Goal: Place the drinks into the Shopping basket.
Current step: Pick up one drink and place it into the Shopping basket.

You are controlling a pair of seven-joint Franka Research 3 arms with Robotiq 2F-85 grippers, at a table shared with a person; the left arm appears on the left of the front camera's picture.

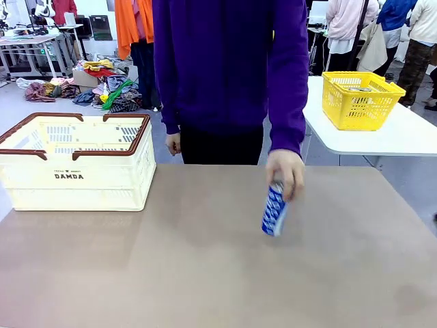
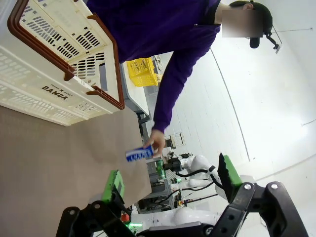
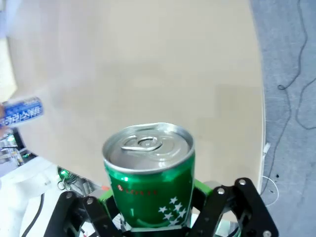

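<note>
A green can (image 3: 149,173) with a silver top stands upright between the fingers of my right gripper (image 3: 153,193), which is shut on it above the brown table (image 3: 163,64). A blue and white can (image 1: 274,209) hangs tilted above the table right of centre, held at its top by a person's hand (image 1: 287,171); it also shows in the wrist views (image 2: 139,154) (image 3: 22,112). The cream Shopping basket (image 1: 75,164) with a reddish-brown rim stands at the table's far left (image 2: 59,64). My left gripper (image 2: 171,177) hangs open and holds nothing, well away from the blue can.
The person in a purple top (image 1: 229,68) stands at the far side of the table. A smaller yellow basket (image 1: 360,99) sits on a white table (image 1: 403,137) at the back right. The near half of the brown table (image 1: 171,273) is bare.
</note>
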